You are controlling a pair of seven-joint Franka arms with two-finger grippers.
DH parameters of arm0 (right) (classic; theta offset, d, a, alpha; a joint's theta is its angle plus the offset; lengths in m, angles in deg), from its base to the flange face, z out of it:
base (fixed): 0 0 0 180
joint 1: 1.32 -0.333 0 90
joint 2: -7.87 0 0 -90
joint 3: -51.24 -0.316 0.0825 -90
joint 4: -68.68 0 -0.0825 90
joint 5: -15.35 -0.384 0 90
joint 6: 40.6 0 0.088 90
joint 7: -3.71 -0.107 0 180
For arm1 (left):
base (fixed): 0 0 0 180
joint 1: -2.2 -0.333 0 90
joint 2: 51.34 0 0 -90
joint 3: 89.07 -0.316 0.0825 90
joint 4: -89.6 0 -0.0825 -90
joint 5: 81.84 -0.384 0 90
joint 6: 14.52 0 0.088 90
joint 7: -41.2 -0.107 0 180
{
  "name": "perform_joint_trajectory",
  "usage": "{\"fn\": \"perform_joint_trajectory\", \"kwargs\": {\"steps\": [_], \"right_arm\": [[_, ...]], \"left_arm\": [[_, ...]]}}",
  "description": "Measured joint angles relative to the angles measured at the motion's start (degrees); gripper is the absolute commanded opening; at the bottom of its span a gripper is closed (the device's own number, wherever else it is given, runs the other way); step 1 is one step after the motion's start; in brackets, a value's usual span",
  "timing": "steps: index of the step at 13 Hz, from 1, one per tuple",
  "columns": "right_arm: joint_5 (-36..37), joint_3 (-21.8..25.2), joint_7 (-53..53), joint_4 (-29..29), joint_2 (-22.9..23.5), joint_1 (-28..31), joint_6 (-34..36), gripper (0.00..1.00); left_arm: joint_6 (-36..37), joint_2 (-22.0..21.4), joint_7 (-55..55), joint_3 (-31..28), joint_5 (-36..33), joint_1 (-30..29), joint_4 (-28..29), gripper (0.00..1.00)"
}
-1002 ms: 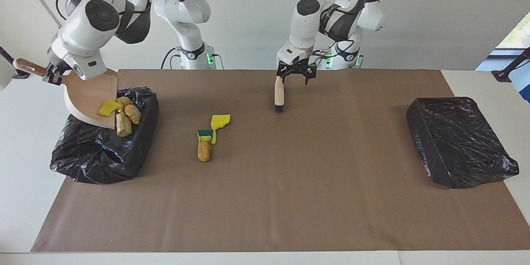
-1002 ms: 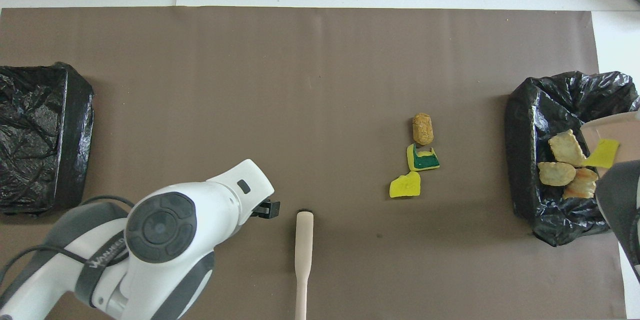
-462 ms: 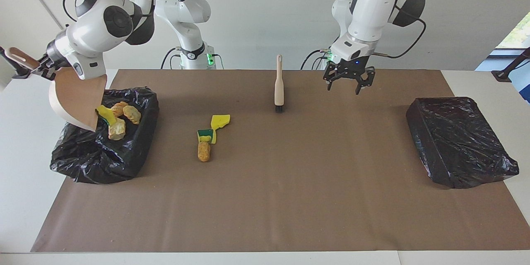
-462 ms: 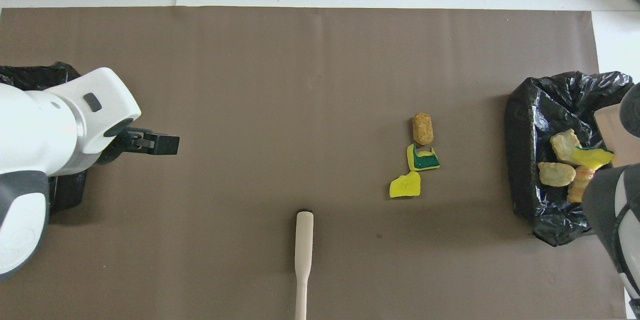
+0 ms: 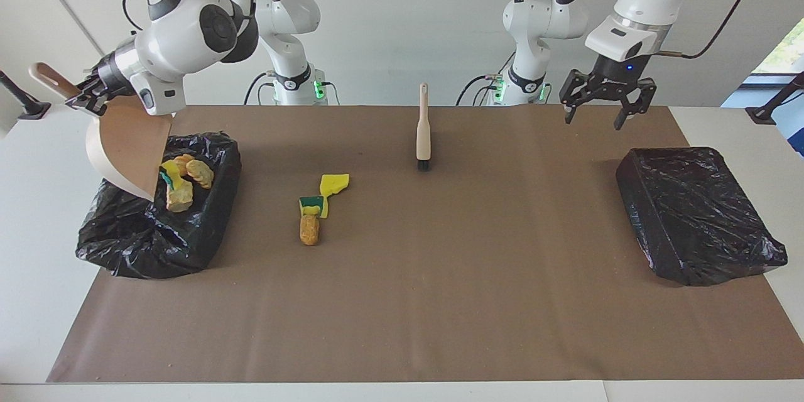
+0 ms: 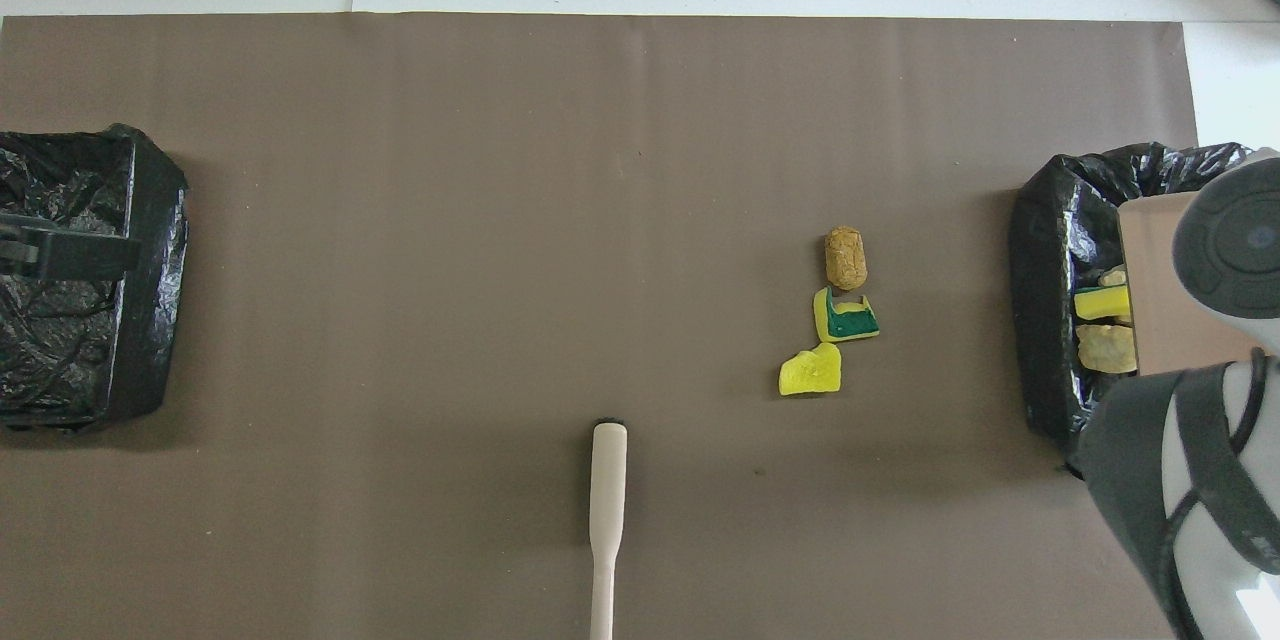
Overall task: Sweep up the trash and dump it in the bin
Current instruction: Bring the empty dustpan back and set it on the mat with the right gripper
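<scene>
My right gripper is clamped on the handle of the tan, flat-bladed dustpan, which I hold tipped steeply over the open bin lined with a black plastic bag at the right arm's end of the table. Just off the pan's lower lip, several scraps of trash, tan bread-like chunks and a yellow sponge piece, lie inside that bin, so I judge this load dumped.

My left gripper hangs with its fingers spread and nothing between them, over the mat near the second black-bagged bin.

Three scraps remain on the brown mat, well apart from both grippers: a yellow sponge bit, a green-backed sponge bit and a brown cork-like lump. The wooden-handled brush lies nearer to the robots than they do. I judge that another sweep is needed.
</scene>
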Motion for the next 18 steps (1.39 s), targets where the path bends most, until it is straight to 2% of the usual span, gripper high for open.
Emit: {"fn": "perform_joint_trajectory", "kwargs": {"steps": [3, 6, 10, 14, 16, 18], "right_arm": [[-11.41, -0.08, -9.55, 0.45, -0.51, 0.09, 1.28, 0.0], [-24.29, -2.03, -26.0, 0.45, -0.43, 0.06, 1.05, 0.0], [-35.79, -6.65, -45.48, 0.05, 1.43, -0.28, -2.15, 0.0], [-45.4, -7.95, -68.2, 2.43, 9.23, -5.46, -6.82, 0.0], [-47.22, -8.0, -79.63, 7.83, 16.31, -8.68, -9.9, 0.0], [-49.09, -7.99, -88.33, 15.62, 24.01, -10.52, -11.51, 0.0]], "left_arm": [[4.56, 1.32, -0.09, -0.03, 1.67, -3.03, -4.74, 1.0], [6.15, 4.72, -0.18, -0.05, 1.73, -5.42, -9.58, 1.0], [6.41, 5.78, -0.21, 0.49, 1.73, -5.79, -11.12, 1.0], [6.59, 5.76, -0.21, 0.88, 1.73, -5.79, -11.23, 1.0], [6.69, 5.72, -0.21, 1.01, 1.73, -5.79, -11.23, 1.0], [6.83, 5.68, -0.21, 1.11, 1.73, -5.79, -11.24, 1.0]]}}
